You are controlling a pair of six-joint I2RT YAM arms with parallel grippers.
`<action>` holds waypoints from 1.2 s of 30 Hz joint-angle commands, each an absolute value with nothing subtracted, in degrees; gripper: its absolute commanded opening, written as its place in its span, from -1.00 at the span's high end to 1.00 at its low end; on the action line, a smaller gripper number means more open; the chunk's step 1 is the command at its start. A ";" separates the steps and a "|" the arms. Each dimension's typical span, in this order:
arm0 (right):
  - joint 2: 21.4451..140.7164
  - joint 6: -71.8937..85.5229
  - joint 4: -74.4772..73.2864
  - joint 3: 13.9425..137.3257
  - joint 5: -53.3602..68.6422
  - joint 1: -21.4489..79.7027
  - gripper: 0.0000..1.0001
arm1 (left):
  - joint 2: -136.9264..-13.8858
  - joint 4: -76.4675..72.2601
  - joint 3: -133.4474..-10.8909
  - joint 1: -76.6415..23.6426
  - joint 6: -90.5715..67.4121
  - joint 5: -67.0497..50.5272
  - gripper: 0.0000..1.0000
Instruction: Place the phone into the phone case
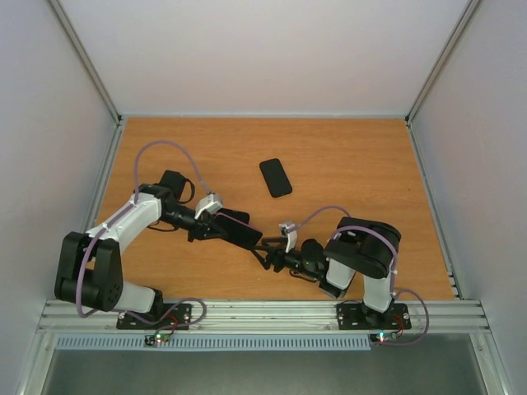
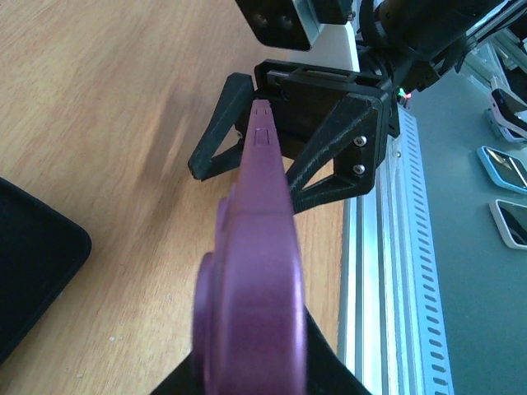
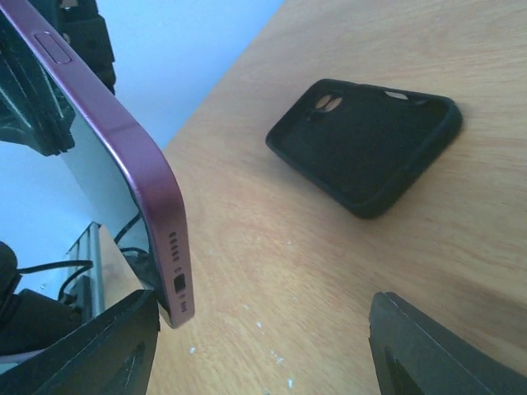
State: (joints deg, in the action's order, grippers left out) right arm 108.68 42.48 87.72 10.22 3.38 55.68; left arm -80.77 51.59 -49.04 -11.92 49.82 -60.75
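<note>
When checking the grip, note the left gripper (image 1: 221, 224) clamped tight on the purple phone (image 1: 241, 230), held edge-up above the tabletop (image 1: 354, 164), toward the middle of its near edge. Note the right gripper (image 1: 262, 249) with fingers apart, straddling the phone's free end: one finger just beside the port edge, the other well apart. Find the black phone case (image 1: 276, 177) lying flat just behind the held phone, close to the left gripper. See another black phone-like item on the wood behind it and to its right.

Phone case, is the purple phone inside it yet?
No, the black phone case lies on the table with the purple phone held off to the side of it.
</note>
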 commanded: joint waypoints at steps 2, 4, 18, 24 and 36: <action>106.97 42.06 106.44 11.80 6.31 55.12 -0.42 | -79.36 51.42 -49.11 -12.30 49.75 -66.17 0.86; 106.13 41.51 106.37 12.25 6.46 55.11 -0.43 | -79.41 51.73 -49.13 -12.30 50.00 -66.24 0.85; 106.37 37.16 106.52 18.96 7.70 55.11 -0.31 | -78.90 52.76 -49.28 -12.30 51.21 -67.64 0.86; 104.81 36.15 106.61 18.64 7.21 55.47 -0.21 | -73.68 38.45 -44.07 -9.85 39.38 -70.29 0.86; 102.06 33.79 106.52 21.69 10.96 55.55 -0.14 | -76.07 38.16 -43.64 -5.78 36.32 -81.06 0.89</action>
